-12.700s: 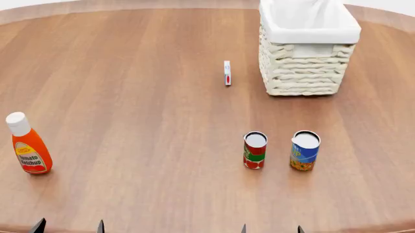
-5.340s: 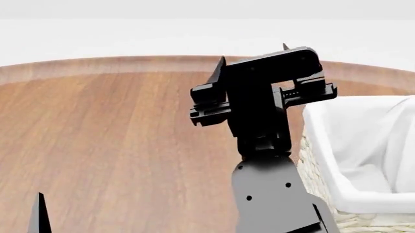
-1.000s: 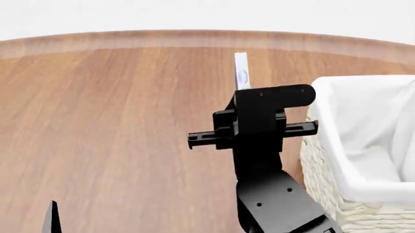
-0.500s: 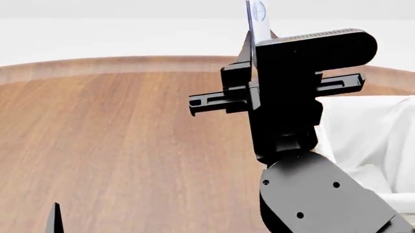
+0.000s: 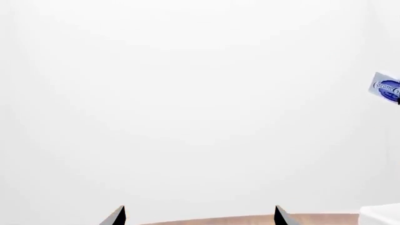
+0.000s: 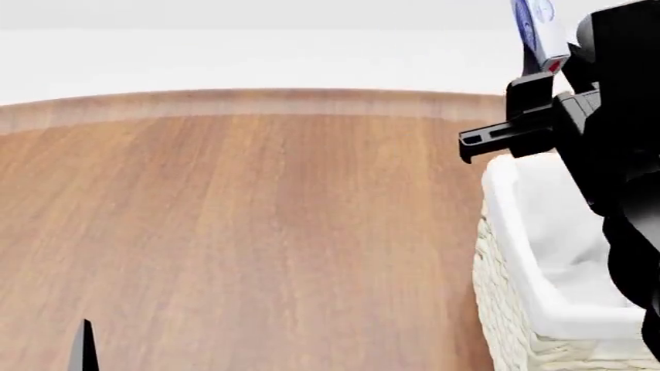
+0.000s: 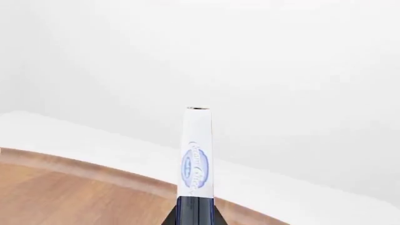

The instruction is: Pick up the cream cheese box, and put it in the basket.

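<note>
The cream cheese box (image 6: 539,31), thin and white with blue print and a red mark, is held upright in the air at the head view's top right. My right gripper (image 6: 549,68) is shut on its lower end, above the far left rim of the cream-white wicker basket (image 6: 508,255) with its white cloth lining. The right wrist view shows the cream cheese box (image 7: 197,150) edge-on, rising from the closed right gripper (image 7: 195,212). My left gripper (image 5: 198,216) is open and empty, low at the near left; one fingertip (image 6: 85,349) shows in the head view.
The round wooden table (image 6: 258,216) stretches left of the basket, its far edge against a white background. The left wrist view catches the cream cheese box (image 5: 386,86) at its border and a corner of the basket lining (image 5: 381,215).
My right arm has carried the cream cheese box to the right, from over the table beside the basket to above the basket's rim. The left gripper has stayed put.
</note>
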Motion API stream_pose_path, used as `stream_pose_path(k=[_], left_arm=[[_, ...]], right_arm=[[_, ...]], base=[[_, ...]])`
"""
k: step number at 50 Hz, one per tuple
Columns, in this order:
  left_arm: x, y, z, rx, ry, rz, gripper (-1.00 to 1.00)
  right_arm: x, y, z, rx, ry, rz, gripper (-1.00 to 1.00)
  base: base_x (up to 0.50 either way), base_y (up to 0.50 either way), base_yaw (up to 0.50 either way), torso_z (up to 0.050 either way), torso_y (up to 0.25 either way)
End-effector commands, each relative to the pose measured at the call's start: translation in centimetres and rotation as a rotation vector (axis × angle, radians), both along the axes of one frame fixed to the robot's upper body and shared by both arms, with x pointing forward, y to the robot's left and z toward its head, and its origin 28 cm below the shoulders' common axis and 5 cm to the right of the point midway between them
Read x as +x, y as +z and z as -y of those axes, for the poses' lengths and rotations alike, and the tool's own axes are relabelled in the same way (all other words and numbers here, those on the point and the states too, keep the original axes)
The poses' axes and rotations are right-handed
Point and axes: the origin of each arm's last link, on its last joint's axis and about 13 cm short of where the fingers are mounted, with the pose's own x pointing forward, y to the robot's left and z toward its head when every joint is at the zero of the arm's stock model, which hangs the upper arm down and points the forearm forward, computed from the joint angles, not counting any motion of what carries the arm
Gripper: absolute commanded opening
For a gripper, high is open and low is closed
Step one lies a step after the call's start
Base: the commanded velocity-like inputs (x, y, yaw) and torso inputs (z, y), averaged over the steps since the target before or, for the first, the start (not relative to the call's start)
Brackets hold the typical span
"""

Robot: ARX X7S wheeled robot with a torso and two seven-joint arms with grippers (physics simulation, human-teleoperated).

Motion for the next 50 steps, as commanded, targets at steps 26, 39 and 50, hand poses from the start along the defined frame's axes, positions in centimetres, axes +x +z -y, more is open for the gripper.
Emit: stream_pose_path(k=[26, 39, 50], left_arm=[[0.2, 0.1, -0.1, -0.007, -0.003, -0.003, 1.0], [0.1, 0.0, 0.0, -0.007, -0.011, -0.008, 1.0], [0.0, 0.0, 0.0, -0.004, -0.015, -0.008, 1.0]], right_arm=[[2.7, 5.8, 7.0, -0.034, -0.215, -0.761, -1.0], [3.8, 4.1, 6.5, -0.044, -0.179, -0.896, -1.0], [4.7, 1.3, 6.9, 0.064, -0.175, -0.907, -1.0]], base=[[0.0, 0.0, 0.0, 0.0, 0.001], [0.0, 0.0, 0.0, 0.0, 0.0], [0.0, 0.0, 0.0, 0.0, 0.0]])
